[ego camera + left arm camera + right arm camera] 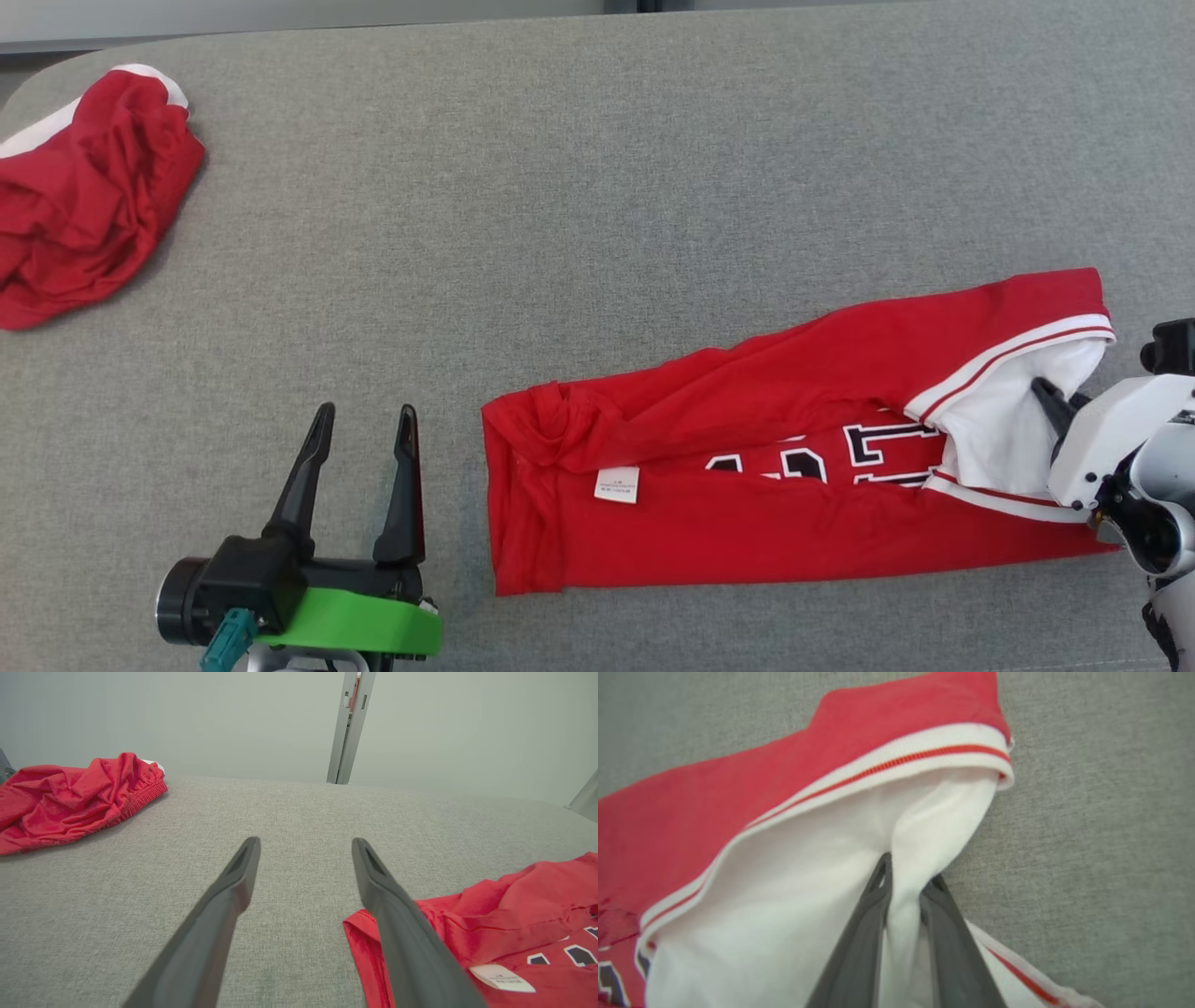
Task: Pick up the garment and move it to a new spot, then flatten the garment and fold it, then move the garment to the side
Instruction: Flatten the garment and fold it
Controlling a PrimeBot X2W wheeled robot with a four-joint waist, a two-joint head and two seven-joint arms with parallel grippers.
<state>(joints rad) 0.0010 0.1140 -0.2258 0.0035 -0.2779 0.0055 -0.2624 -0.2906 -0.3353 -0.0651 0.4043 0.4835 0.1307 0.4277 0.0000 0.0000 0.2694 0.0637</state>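
Fingers [859, 933] of my right pincer [910, 870] squeeze a white fold at the end of the red shirt [747, 523] so I can lift it, and my left pincer [366, 411] sits wide open just beside the shirt.

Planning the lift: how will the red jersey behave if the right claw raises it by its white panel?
Probably floppy: the jersey lies in soft folds, so it should drape and trail. Likely light, being thin cloth. The right claw pinches only a narrow white fold, which might slip out.
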